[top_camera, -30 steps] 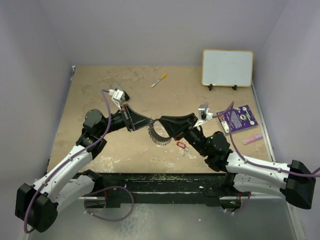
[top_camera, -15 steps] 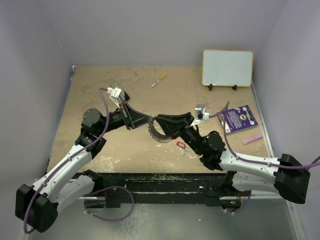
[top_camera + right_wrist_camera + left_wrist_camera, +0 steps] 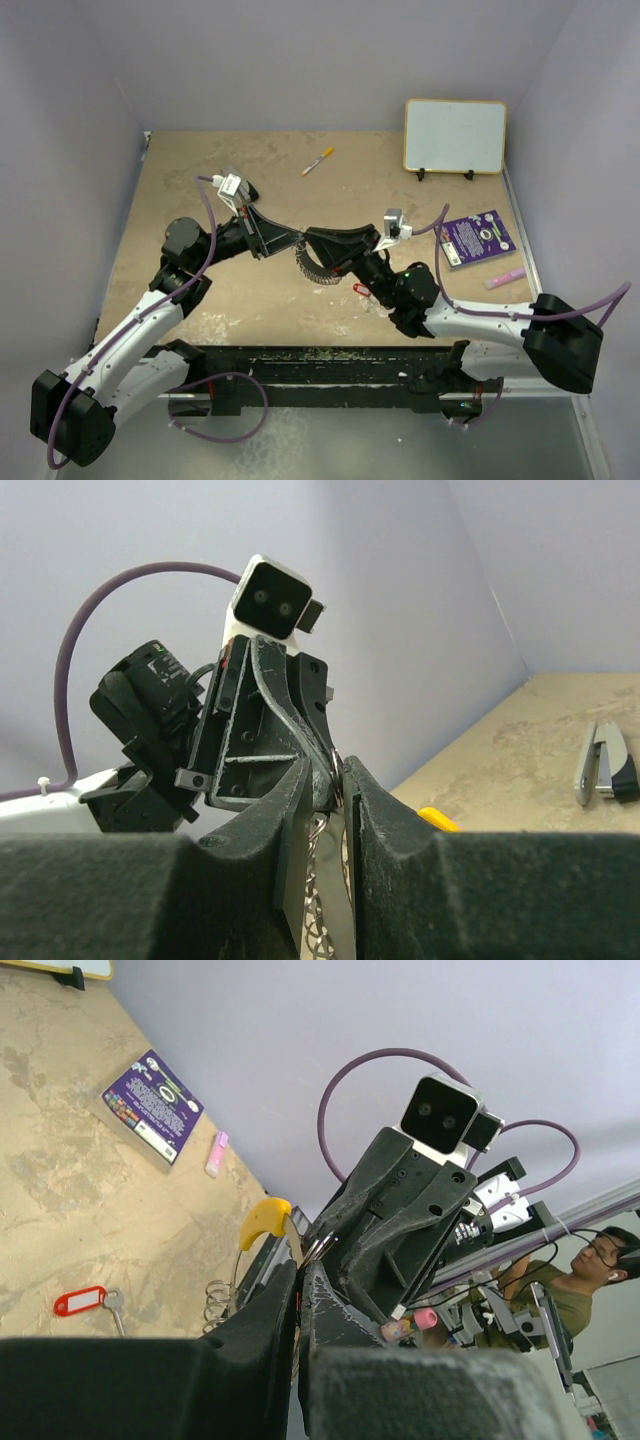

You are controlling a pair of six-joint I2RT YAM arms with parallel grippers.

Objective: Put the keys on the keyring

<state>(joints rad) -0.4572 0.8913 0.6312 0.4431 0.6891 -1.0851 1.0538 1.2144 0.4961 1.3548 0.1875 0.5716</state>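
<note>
Right arm (image 3: 480,322) leftward, over keys (image 3: 88,1302) (stapler (image 3: 606,764) aside)

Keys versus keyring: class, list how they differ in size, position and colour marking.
Size: the keyring is far larger than the keys. Position: the keyring hangs pinched by the left gripper; the keys lie loose on the table. Marking: keyring has a yellow segment, keys a red tag. Both are silver metal.

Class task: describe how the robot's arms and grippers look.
The left arm and right arm have white shells with black joints. A purple cable trails each. The left gripper and right gripper are black and wedge-shaped, each carrying a white camera.
</note>
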